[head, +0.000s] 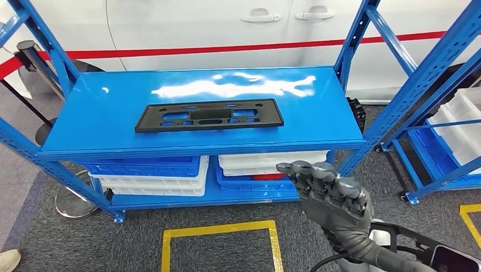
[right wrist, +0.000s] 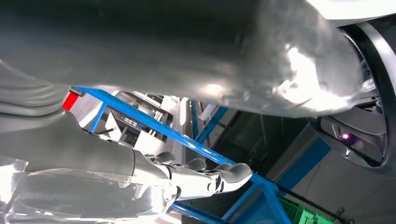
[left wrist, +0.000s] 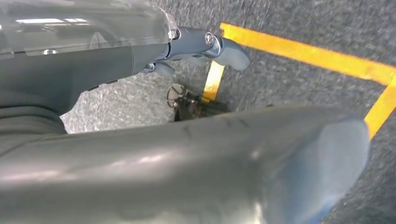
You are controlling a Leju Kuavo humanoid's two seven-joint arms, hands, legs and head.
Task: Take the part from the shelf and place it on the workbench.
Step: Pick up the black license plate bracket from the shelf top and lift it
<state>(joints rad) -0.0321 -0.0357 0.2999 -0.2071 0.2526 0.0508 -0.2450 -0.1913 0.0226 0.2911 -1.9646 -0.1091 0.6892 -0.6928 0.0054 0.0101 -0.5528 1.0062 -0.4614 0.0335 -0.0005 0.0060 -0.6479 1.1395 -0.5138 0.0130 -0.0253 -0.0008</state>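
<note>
While no writing shows, black part (head: 209,115) flat on blue shelf (head: 102,113)

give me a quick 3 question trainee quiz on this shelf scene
1. True or false: the black part lies flat on the shelf's top board.
2. Which hand is raised in front of the shelf in the head view? A left, B right.
3. Fill in: the right hand holds ____.

Key: 1 true. 2 B. 3 nothing; its fingers are apart, short of the part.
</note>
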